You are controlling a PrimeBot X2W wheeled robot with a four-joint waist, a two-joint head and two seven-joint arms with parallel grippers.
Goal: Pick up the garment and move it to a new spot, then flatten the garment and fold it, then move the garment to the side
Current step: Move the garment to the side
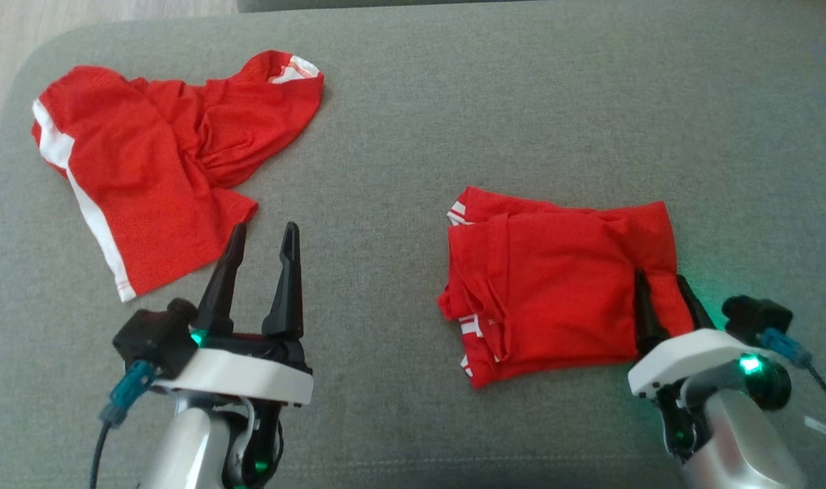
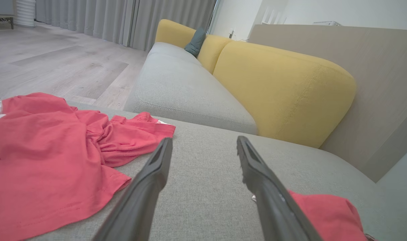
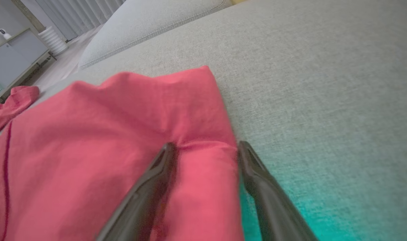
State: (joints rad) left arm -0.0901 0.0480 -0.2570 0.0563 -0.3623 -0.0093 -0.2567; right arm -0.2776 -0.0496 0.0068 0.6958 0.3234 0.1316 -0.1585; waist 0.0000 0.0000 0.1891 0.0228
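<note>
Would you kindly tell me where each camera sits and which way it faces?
Head view: on the head, looking down at the cushion; left gripper and right gripper show.
Left wrist view: on the left wrist, facing across the cushion toward a yellow backrest; its fingers show.
Right wrist view: on the right wrist, facing the folded garment; its fingers show.
Shared: all three show the folded garment.

Right pincer (image 1: 659, 277) apparently straddles the folded garment (image 1: 555, 292).

No text, label, brand, number or sign can be read in any of the 3 views.
</note>
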